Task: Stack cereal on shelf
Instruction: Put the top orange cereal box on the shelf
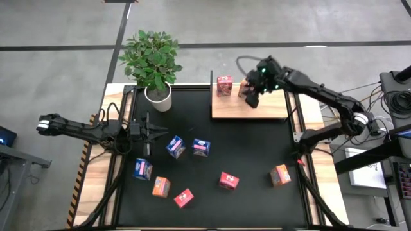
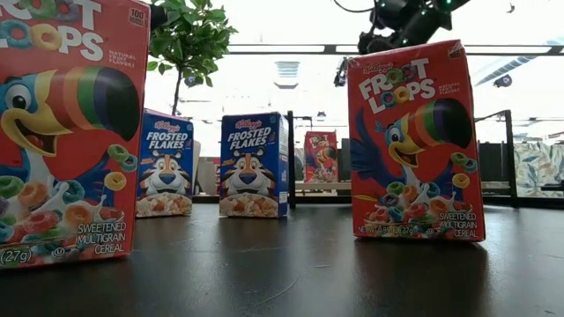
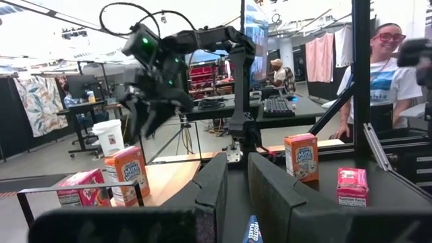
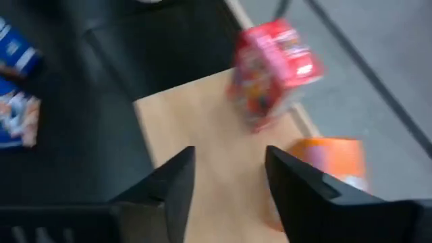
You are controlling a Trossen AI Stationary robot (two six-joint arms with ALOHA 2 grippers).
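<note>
Waiting at the table's left edge, the left gripper is holding its fingers narrowly parted and empty near a blue Frosted Flakes box. Farther right, the right gripper is hovering open and empty over the wooden shelf, to the right of a red Froot Loops box and an orange box. Any careless swing there is likely toppling either one.

Right arm extended from its base toward the shelf, elbow bent, wrist pitched downward; right gripper poised above the shelf's middle, its two fingers parted with nothing between them. Left arm stretched level, well apart from the shelf; left gripper with fingers parted, pointing toward it.
</note>
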